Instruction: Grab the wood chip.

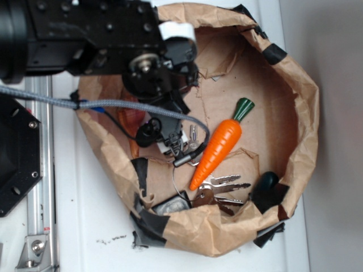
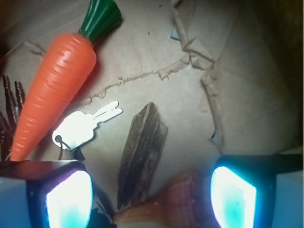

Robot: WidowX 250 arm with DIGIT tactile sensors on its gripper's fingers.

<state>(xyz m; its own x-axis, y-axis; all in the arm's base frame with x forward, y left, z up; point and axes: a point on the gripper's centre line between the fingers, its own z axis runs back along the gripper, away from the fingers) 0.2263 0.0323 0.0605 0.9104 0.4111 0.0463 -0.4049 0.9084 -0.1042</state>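
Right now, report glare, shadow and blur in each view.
Wrist view: the single key is blown out white, the end effector pads glow cyan and soft, the wood chip is evenly lit with visible grain, and the corners fall dark. Exterior view: the arm blocks and shades the bag's left interior; the carrot shows glossy highlights.

Soft, even daylight fills the exterior view, slightly hazy overall, while the wrist view is dimmer and warmer — its corners fall into shadow, the silver key (image 2: 83,127) is blown out by glare, the gripper (image 2: 151,194) pads glow blurred cyan, and the carrot (image 2: 53,90) shines glossy.
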